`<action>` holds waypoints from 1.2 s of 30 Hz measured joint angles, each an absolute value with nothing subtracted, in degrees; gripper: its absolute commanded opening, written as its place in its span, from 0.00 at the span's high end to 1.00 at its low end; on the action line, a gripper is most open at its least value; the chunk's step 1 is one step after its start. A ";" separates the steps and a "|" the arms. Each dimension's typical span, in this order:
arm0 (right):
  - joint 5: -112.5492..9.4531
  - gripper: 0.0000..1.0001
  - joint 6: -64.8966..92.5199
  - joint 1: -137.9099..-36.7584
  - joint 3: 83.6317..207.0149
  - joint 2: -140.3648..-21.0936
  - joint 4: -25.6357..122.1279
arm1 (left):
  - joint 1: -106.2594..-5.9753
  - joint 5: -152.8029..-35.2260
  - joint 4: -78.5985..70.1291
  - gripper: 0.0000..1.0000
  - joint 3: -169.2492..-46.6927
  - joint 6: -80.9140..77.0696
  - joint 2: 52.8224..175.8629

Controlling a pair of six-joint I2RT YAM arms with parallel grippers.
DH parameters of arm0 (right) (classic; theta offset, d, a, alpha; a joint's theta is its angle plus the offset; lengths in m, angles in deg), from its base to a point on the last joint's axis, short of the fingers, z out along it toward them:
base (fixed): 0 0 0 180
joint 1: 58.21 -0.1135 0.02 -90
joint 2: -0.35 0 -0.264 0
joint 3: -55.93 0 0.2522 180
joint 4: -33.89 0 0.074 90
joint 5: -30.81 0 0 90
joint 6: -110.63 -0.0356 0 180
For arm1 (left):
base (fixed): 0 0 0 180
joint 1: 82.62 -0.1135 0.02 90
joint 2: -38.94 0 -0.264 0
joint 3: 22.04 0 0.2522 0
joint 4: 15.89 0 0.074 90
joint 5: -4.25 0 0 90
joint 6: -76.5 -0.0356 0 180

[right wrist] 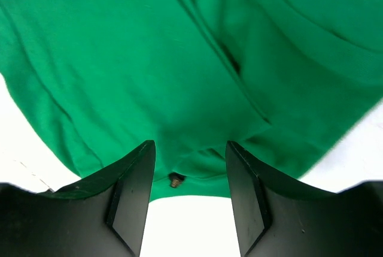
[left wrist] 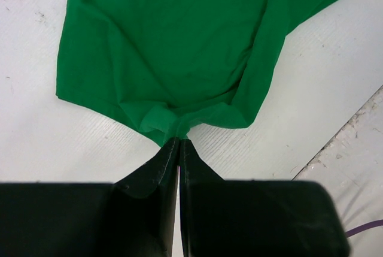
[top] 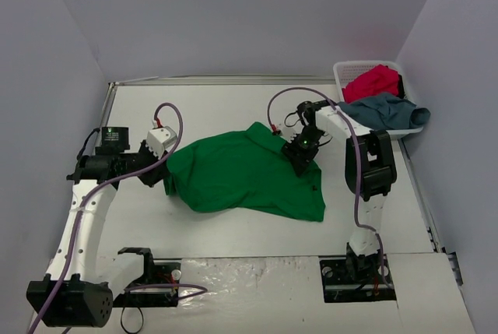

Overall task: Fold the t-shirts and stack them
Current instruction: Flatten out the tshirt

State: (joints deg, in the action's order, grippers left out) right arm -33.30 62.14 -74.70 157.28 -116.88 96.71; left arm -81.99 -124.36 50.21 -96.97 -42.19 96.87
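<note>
The green shirt lies rumpled in the middle of the desk. The left hand, pressed together, pinches its left edge, probably to pull it flat. The right hand is low over its right side, spread astride the cloth, apparently about to grip. The red shirt and grey-blue shirt wait at the basket, far right.

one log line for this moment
left gripper: shut on green t-shirt | right gripper: open over it | red t-shirt, grey-blue t-shirt: at basket
</note>
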 measured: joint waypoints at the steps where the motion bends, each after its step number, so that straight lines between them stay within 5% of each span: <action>1: -33.56 0.54 62.06 -74.35 157.28 -116.92 96.51 | -81.99 -124.36 49.97 0.98 -96.97 -41.99 97.11; 31: -33.63 0.57 61.23 -71.75 161.85 -121.38 95.22 | -82.02 -124.39 47.98 0.98 -95.96 -40.31 97.46; 36: -33.47 0.65 61.20 -73.41 162.18 -122.71 95.38 | -81.99 -124.39 47.95 0.98 -95.96 -40.29 97.26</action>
State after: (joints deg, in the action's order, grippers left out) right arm -33.47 61.20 -73.41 162.18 -122.71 95.38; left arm -81.99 -124.39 47.95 -95.96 -40.29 97.26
